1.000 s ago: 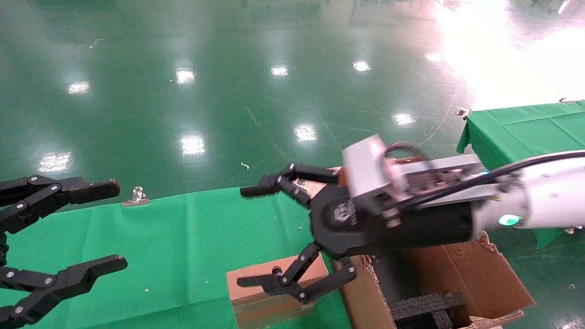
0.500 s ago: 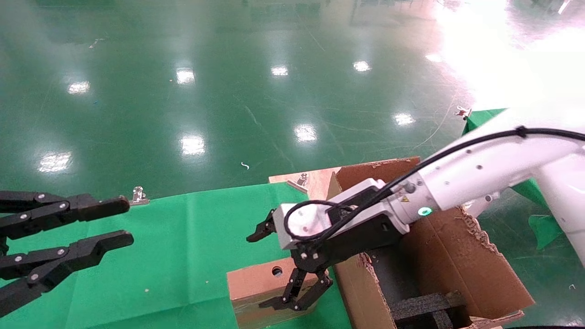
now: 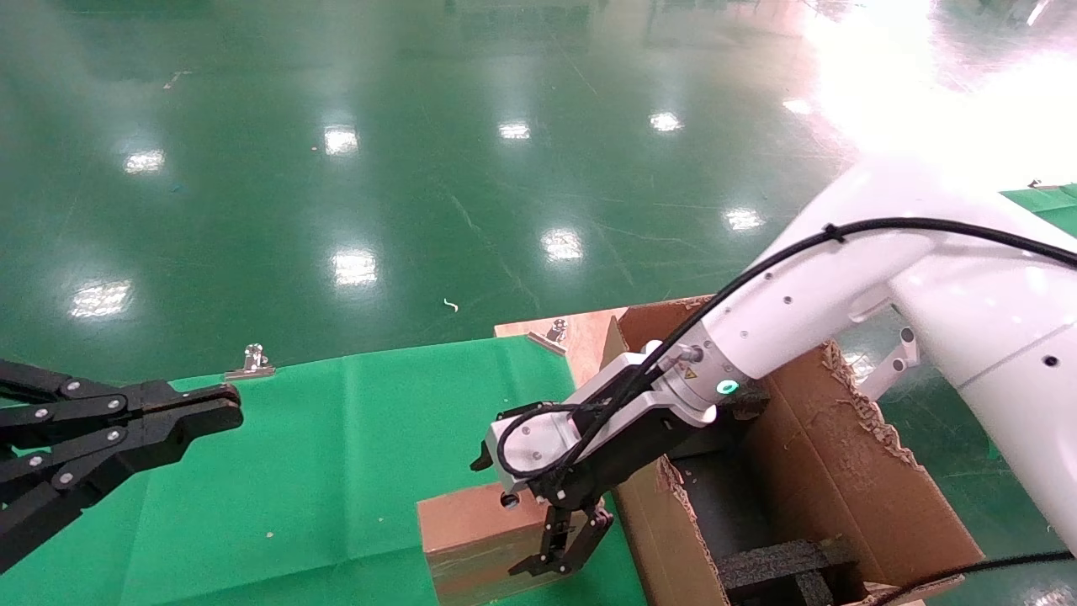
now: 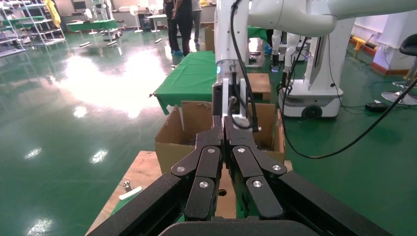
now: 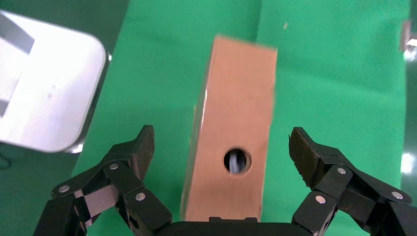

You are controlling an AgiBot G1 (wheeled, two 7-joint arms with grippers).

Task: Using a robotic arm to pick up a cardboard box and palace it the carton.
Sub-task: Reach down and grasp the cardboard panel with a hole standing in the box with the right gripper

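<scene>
The robotic arm (image 3: 841, 286) comes in from the right side of the head view, white and glossy with a black cable along it and a green ring light near the wrist. Its right tool (image 3: 562, 551) is pointed down at the cardboard box (image 3: 471, 539), which sits on the green-covered bench (image 3: 320, 471) right at the front edge of the head view, just beside the carton's left wall.

In the right wrist view the right tool (image 5: 221, 147) is spread wide, one finger on each side of the cardboard box (image 5: 236, 123) with a clear gap on both sides, so nothing is gripped. The box has a small round hole in its top face, sitting about midway between the fingertips (image 5: 142, 147).

The carton (image 3: 850, 471) stands open to the right of the box, ragged torn flaps up, black foam inserts (image 3: 782, 564) down inside. It also shows from the left wrist view, carton (image 4: 172, 137) out ahead with the white arm above it.

The left tool (image 3: 206, 404) is off on the left, well apart from the box, hovering over the green cloth. Its fingers are pinched together with nothing between them, which the left wrist view shows plainly on the left tool (image 4: 224, 135).

A metal clip (image 3: 251, 362) is at the far edge of the cloth.
</scene>
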